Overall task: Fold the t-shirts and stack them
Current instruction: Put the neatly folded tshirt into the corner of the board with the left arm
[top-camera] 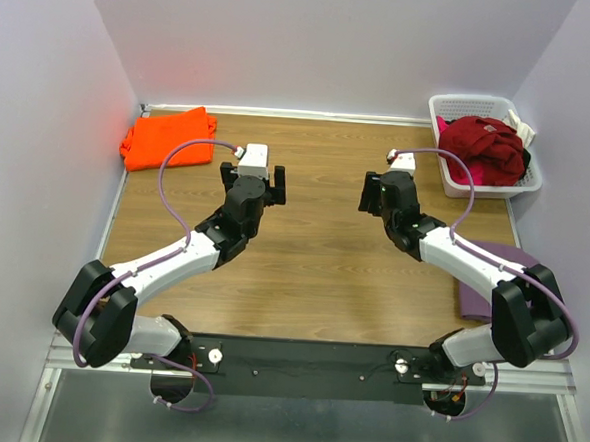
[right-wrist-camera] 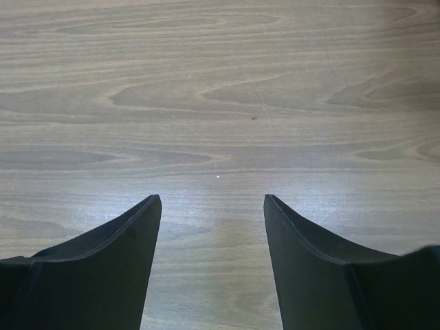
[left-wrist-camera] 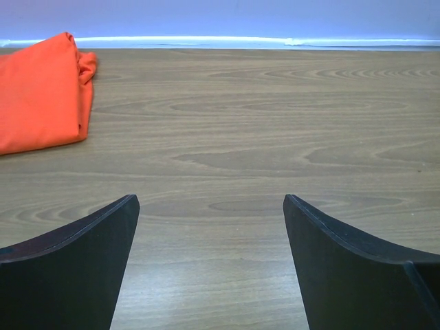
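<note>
A folded bright orange t-shirt [top-camera: 167, 136] lies at the far left corner of the wooden table; it also shows in the left wrist view [left-wrist-camera: 40, 93]. A dark red t-shirt [top-camera: 488, 146] sits crumpled on top of a pink one [top-camera: 460, 172] in the white basket [top-camera: 453, 102] at the far right. A mauve-purple t-shirt [top-camera: 490, 277] lies flat under my right arm. My left gripper [top-camera: 267, 186] [left-wrist-camera: 211, 206] is open and empty over bare wood, right of the orange t-shirt. My right gripper [top-camera: 370, 195] [right-wrist-camera: 212, 203] is open and empty over bare wood.
White walls enclose the table on the left, back and right. The wooden table [top-camera: 311, 282] has a metal rail at its near edge where the arm bases sit. Purple cables loop above both arms.
</note>
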Robot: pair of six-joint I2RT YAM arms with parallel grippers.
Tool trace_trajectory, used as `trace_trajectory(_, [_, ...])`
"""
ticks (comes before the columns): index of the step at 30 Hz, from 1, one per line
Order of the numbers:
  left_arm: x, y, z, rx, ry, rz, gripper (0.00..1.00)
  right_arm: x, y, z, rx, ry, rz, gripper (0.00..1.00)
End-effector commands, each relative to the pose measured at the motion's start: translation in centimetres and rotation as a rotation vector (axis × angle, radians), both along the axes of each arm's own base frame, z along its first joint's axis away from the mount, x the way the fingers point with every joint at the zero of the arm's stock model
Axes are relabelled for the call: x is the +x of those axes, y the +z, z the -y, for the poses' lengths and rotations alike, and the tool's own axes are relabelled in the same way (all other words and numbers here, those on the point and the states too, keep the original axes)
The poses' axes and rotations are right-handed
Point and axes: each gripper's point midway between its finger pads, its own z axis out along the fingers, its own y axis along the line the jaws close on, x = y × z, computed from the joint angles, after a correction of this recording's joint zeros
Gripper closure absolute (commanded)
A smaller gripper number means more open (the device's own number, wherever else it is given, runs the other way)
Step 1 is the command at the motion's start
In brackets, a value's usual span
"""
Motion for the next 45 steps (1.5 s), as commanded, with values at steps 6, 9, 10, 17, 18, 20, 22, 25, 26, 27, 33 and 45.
trace_trajectory(6, [0.2,1.3,0.0,-0.01,0.016,0.045,0.05,0.2,0.3,0.9,-0.011,-0.033,0.025,0.3])
trace_trajectory(9, [0.3,1.2,-0.1,-0.004,0.021,0.042,0.05,0.2,0.3,1.0,-0.014,-0.036,0.028,0.3])
trace_trajectory(10, [0.3,1.1,0.0,-0.005,0.02,0.04,0.05,0.2,0.4,1.0,-0.015,-0.037,0.03,0.3])
trace_trajectory(17, [0.3,0.8,0.0,0.0,0.02,0.034,0.05,0.1,0.2,1.0,-0.015,-0.036,0.025,0.3])
trace_trajectory(18, [0.4,0.8,0.0,0.001,0.021,0.033,0.05,0.2,0.2,1.0,-0.015,-0.035,0.025,0.3])
trace_trajectory(20, [0.4,0.8,-0.1,0.002,0.021,0.032,0.05,0.1,0.1,0.9,-0.015,-0.032,0.022,0.3])
trace_trajectory(22, [0.4,0.7,0.0,0.002,0.02,0.03,0.05,0.1,0.1,0.9,-0.016,-0.031,0.023,0.3])
trace_trajectory(25, [0.5,0.8,0.1,0.001,0.018,0.031,0.05,0.2,0.2,0.9,-0.016,-0.031,0.023,0.3])
trace_trajectory(26, [0.5,0.8,0.1,0.001,0.017,0.03,0.05,0.1,0.0,0.9,-0.017,-0.031,0.02,0.3])
trace_trajectory(27, [0.5,0.8,0.1,0.001,0.017,0.03,0.05,0.1,0.0,0.9,-0.017,-0.031,0.02,0.3])
trace_trajectory(33, [0.5,0.8,0.1,0.004,0.02,0.027,0.05,0.2,0.0,0.9,-0.019,-0.029,0.019,0.3])
trace_trajectory(45, [0.9,0.3,0.2,0.016,0.032,0.005,0.02,0.3,0.0,0.7,-0.016,-0.024,0.017,0.3])
